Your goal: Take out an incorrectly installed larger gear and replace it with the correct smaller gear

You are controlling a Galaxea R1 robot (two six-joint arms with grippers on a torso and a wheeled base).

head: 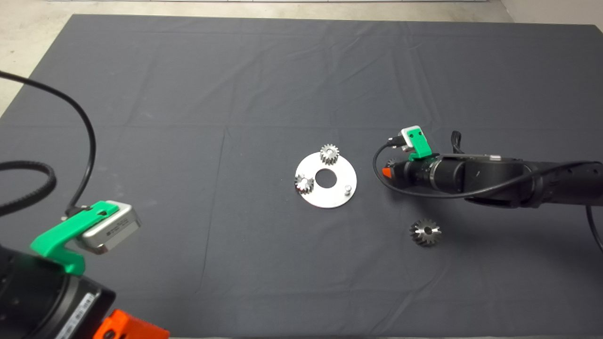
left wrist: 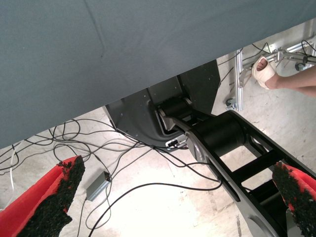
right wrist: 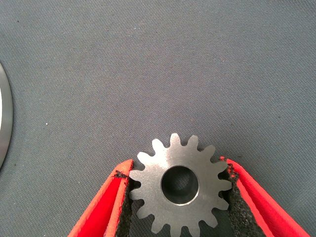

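My right gripper point(head: 388, 168) is just right of the round metal plate point(head: 330, 195), low over the mat. In the right wrist view it point(right wrist: 175, 170) is shut on the smaller gear point(right wrist: 148, 190), grey with short teeth, with a pad against the teeth on each side. I cannot tell whether the gear rests on the mat. The larger gear point(head: 425, 232), with flared teeth, lies loose on the mat in front of the right arm. The plate's peg point(head: 347, 189) nearest the right gripper is bare. My left gripper point(head: 127, 327) is parked at the lower left, open and empty.
Two brighter silver gears point(head: 330, 154) point(head: 304, 183) sit on the plate's far and left pegs. The plate's edge point(right wrist: 4, 118) shows in the right wrist view. The left wrist view shows the floor with cables, the robot's base and a person's foot point(left wrist: 264, 71).
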